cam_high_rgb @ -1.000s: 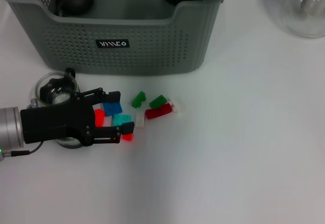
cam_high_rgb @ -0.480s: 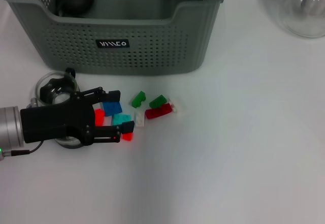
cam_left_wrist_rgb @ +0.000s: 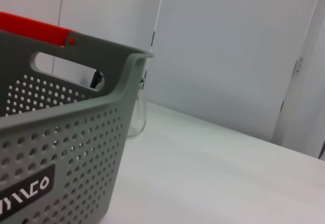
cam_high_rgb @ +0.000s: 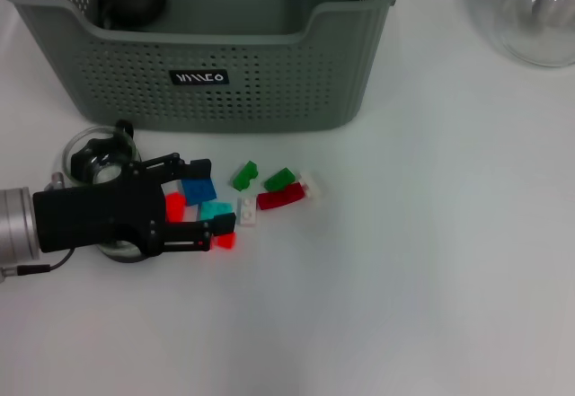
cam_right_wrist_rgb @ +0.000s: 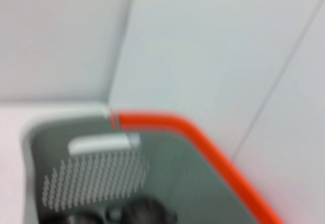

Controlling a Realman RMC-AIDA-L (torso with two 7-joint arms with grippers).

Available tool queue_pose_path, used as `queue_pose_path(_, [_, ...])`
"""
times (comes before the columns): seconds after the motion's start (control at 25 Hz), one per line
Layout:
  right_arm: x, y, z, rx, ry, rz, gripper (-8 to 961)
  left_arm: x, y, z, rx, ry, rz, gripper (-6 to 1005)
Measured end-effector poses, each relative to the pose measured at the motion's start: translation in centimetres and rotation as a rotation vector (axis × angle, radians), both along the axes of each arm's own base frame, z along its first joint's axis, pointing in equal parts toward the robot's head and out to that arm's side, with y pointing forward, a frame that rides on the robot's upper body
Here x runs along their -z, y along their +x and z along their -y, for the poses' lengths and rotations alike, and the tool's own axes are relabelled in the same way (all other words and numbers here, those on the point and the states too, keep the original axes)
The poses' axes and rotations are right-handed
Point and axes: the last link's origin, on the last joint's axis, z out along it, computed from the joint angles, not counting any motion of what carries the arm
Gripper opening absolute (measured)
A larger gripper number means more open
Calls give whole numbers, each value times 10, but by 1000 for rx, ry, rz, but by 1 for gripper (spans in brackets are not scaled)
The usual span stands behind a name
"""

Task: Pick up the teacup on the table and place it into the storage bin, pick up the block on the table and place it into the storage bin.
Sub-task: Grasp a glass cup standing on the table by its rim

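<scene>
lying below the left gripper's [cam_high_rgb: 214,197] spread fingers [cam_high_rgb: 199,166], a teal block [cam_high_rgb: 216,209].

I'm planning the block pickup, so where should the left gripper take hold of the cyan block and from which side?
Judging from the head view, take the cyan block across its two long flat sides, from its left. The left gripper hovers above it, open. Blue block and white block crowd it, so close narrowly.

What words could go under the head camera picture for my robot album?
Left gripper open low over colourful blocks, in front of the grey-green storage bin.
</scene>
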Motion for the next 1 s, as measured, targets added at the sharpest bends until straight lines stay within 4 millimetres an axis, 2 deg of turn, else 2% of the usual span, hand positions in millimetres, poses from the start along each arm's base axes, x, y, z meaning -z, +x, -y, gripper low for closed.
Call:
queue_pose_path(0.12, [-19,-4,22,-57,-4,-78,889,-4,-1,0,-4,12,10,883])
queue_pose_path(0.24, [-30,3,50,-122,-48,-160,906,-10,-1,0,-4,25,21,884])
queue_pose_path(0.44, [-36,39,92,-190,-192,-282,934,-28,-8,2,-16,66,34,884])
queue_pose_path(0.6, [-30,81,121,-186,-328,-325,931,-48,-16,3,-52,99,4,884])
queue_pose_path(0.72, [-19,106,133,-149,-435,-331,930,-65,-24,3,-110,120,-48,885])
queue_pose_path(0.84, [-8,126,140,-100,-535,-327,930,-81,-30,2,-179,125,-91,885])
queue_pose_path(1.0, [5,144,138,-21,-613,-292,930,-96,-34,-3,-290,110,-139,885])
